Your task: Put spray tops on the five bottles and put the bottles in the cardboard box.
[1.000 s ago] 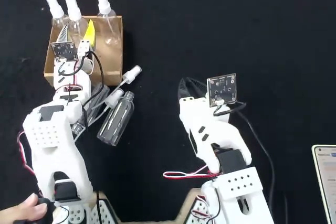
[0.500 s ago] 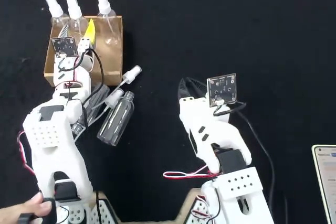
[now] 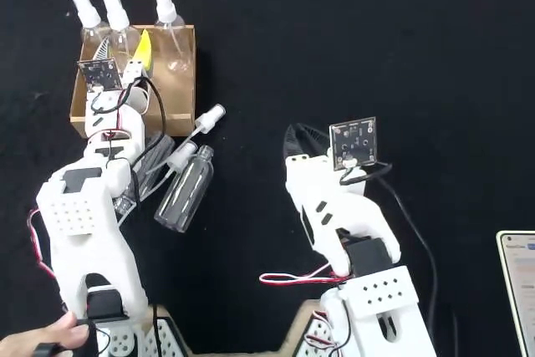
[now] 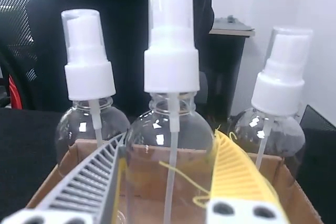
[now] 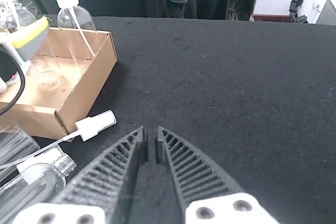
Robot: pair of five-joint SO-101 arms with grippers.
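Observation:
The cardboard box [image 3: 180, 94] sits at the table's far left. Three clear bottles with white spray tops stand along its far wall. My left gripper [image 3: 122, 49] is inside the box, its grey and yellow fingers [image 4: 239, 174] closed around the middle bottle [image 4: 170, 150], between the left bottle [image 4: 86, 124] and the right bottle [image 4: 270, 129]. A topless bottle [image 3: 185, 190] lies on the table by the left arm, with a second bottle [image 3: 152, 165] partly under that arm. Two loose spray tops [image 3: 209, 116] [image 3: 181, 156] lie near them. My right gripper [image 5: 149, 142] hovers shut and empty at mid-table.
The black cloth [image 3: 376, 48] covers the whole table. A red and white cable [image 3: 292, 277] loops by the right arm's base. A flat screen device [image 3: 520, 290] lies at the right edge. The box's near wall [image 5: 79, 95] stands between the loose parts and the standing bottles.
The left gripper has edged a little toward the box's far wall with the middle bottle between its fingers. The right arm has not moved.

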